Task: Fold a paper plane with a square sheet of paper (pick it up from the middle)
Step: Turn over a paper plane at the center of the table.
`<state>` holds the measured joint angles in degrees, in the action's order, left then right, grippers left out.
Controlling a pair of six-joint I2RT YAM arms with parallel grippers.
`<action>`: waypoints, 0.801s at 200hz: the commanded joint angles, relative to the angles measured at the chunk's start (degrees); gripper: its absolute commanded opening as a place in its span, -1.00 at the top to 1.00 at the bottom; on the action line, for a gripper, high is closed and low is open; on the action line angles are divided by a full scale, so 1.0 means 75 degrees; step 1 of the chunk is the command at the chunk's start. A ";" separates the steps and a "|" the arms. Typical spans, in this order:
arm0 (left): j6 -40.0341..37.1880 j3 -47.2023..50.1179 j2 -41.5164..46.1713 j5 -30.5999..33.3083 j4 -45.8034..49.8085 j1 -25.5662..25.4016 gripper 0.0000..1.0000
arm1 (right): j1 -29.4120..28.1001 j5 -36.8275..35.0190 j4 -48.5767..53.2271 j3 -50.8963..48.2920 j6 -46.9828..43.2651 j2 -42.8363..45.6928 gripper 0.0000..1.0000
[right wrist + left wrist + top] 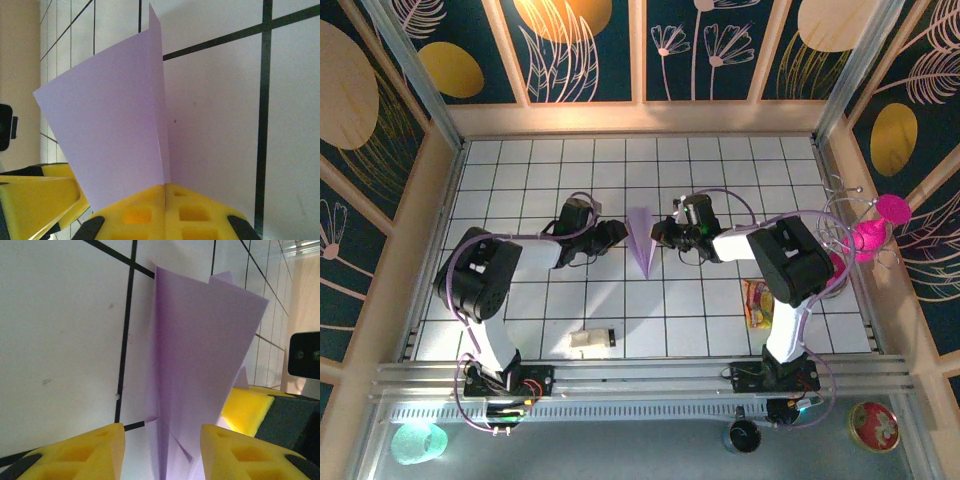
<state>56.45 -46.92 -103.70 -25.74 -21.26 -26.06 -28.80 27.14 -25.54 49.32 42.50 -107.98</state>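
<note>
Your plane (642,240) is sitting at the middle of the table (720,170), between your two claws. It is a slim, pale lilac dart, its wide end facing the far wall and its sharp tip pointing back toward the arm bases. From above it is showing as a narrow triangle with a darker line running down its centre.

In the left wrist view the plane (200,365) is standing up off the white tiles in several thin layers, with a tall wing facing the camera and smaller folded flaps bunching low down. In the right wrist view the plane (115,130) is rising as one smooth panel with a straight crease along its right edge.

Your right claw (663,233) is sitting against the plane's right side. In its own view the right claw (165,200) is pinching the paper's lower edge, its yellow pads (195,215) pressing together on it.

Your left claw (612,238) is sitting at the plane's left side. In its own view the left claw (159,440) is holding its jaws apart, straddling the paper. Bare table is showing between one pad (85,455) and the paper. You cannot tell whether the other pad is touching it.
</note>
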 commanded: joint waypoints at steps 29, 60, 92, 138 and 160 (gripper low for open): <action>-0.0176 -0.0582 -0.0521 0.0092 0.0607 -0.0133 0.38 | 0.0084 0.0173 -0.0279 -0.0096 0.0034 -0.0087 1.00; -0.0190 -0.0632 -0.0645 0.0017 0.0522 -0.0151 0.49 | 0.0100 0.0179 -0.0286 -0.0107 0.0040 -0.0069 1.00; -0.0208 -0.0786 -0.0786 -0.0089 0.0461 -0.0169 0.67 | 0.0113 0.0202 -0.0308 -0.0073 0.0040 -0.0030 1.00; -0.0399 -0.0860 -0.0460 0.0057 0.0676 -0.0163 1.00 | 0.0364 0.0091 -0.0019 -0.0087 -0.0271 0.0506 1.00; -0.0445 -0.0716 -0.0109 0.0361 0.0902 -0.0158 1.00 | 0.0405 0.0140 0.0116 -0.0061 -0.0341 0.0581 1.00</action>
<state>54.37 -52.51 -108.29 -24.84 -17.15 -27.03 -26.46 27.53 -25.47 49.17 41.85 -106.43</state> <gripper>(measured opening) 0.044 0.046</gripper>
